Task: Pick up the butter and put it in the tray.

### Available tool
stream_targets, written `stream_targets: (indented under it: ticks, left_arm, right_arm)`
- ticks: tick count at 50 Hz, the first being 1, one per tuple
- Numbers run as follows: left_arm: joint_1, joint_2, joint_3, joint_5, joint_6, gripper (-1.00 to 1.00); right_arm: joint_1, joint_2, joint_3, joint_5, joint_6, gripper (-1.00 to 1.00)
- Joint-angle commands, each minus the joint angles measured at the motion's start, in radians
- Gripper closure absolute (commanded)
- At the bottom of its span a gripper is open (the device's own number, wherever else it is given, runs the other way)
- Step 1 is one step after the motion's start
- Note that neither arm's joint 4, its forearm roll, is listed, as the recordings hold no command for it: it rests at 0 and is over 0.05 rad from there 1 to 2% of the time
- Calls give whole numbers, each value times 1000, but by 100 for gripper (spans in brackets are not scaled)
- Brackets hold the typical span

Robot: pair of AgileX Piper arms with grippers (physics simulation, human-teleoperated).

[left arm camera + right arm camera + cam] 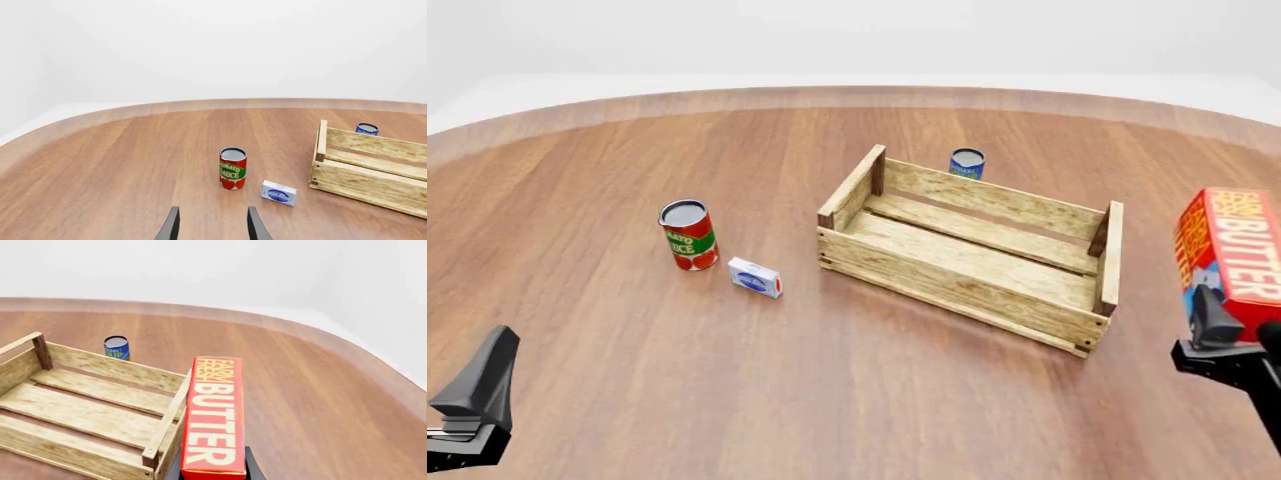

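The butter [1234, 255], a red carton with white lettering [215, 415], stands on end in the air just right of the tray. My right gripper [1232, 325] is shut on its lower end. The tray [961, 285] is a slatted wooden crate in the middle right of the table, and nothing shows inside it [100, 365]. In the right wrist view the butter hangs beside the tray's near corner post. My left gripper [212, 224] is open at the near left [481, 385], with nothing between its fingers, far from the tray [373, 175].
A tomato sauce can [689, 235] stands left of the tray, with a small white-blue box [754, 277] lying beside it. A small blue can [966, 163] stands behind the tray's far wall. The round wooden table's edge curves past on the right.
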Motion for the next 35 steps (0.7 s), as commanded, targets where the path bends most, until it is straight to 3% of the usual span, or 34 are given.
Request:
stream_targets:
  ticks: [1, 12, 35]
  left_arm:
    - [0, 0, 0, 0, 0, -100]
    - [0, 0, 0, 0, 0, -100]
    - [0, 0, 0, 0, 0, -100]
  right_arm:
    - [35, -233, -8, 194, 5, 100]
    - [71, -358, -74, 365, -8, 100]
    - [167, -407, -187, 514, -24, 100]
